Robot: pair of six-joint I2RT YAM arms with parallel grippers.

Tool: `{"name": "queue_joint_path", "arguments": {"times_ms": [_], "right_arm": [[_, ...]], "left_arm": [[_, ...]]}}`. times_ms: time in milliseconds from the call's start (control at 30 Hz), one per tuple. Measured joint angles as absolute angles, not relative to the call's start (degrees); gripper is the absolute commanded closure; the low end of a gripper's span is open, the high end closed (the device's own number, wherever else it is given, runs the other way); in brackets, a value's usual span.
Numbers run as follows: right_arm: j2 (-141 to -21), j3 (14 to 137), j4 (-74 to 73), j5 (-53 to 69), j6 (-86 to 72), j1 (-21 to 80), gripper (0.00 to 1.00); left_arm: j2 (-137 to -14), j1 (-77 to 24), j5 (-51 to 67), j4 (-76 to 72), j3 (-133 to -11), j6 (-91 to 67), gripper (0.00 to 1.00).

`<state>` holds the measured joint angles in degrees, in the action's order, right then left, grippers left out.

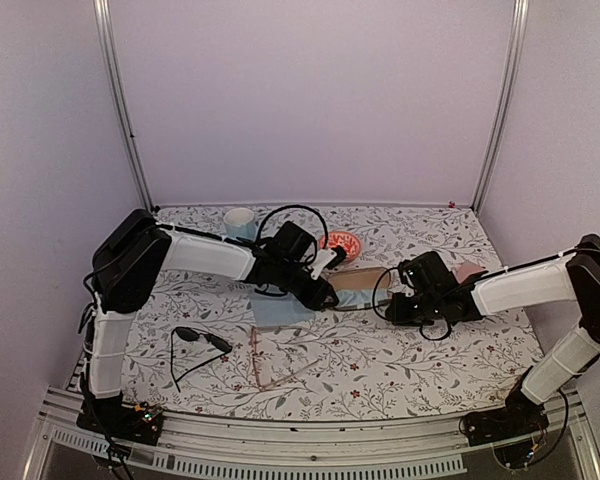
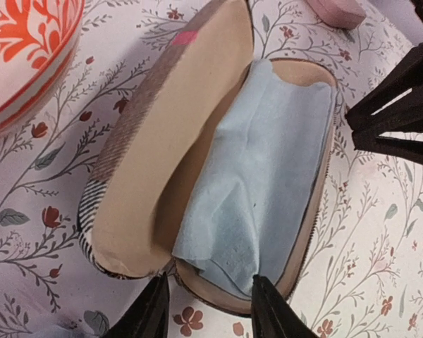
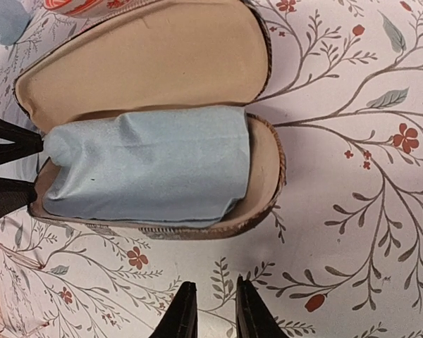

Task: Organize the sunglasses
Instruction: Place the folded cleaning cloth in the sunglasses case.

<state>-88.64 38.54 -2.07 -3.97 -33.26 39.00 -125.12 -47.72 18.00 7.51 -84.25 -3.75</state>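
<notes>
L tool (image 2: 210, 310): jaws half-parted astride one end of the open brown case (image 2: 155, 155) and a corner of its blue cloth (image 2: 268, 176), grip cannot be told | R tool (image 3: 211, 310): narrowly parted, empty, just beside the case's long side | black sunglasses (image 1: 202, 340) and pinkish clear pair (image 1: 265, 360): on worktop (image 1: 380, 360), well apart from the case, toward the left arm's base

The left arm (image 1: 205, 255) and right arm (image 1: 520, 285) share white tubular links joined by bulky black housings, with black cables (image 1: 292, 207) looping near the wrists. The left gripper (image 2: 210, 285) and right gripper (image 3: 215, 283) carry black, tapering fingers (image 2: 149, 317).
</notes>
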Motion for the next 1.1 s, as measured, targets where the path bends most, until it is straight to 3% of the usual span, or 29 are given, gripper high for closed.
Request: {"name": "queue_joint_path", "arguments": {"times_ms": [633, 1100], "right_arm": [[-86.15, 38.35, -0.1, -2.46, -33.54, 38.98, 0.74], [-90.13, 49.21, -0.69, -4.4, -30.06, 36.4, 0.71]], "left_arm": [[-124.92, -48.01, 16.27, 5.8, -84.23, -4.32, 0.59], [-122.28, -48.01, 13.93, 5.69, -84.16, -3.18, 0.59]]}}
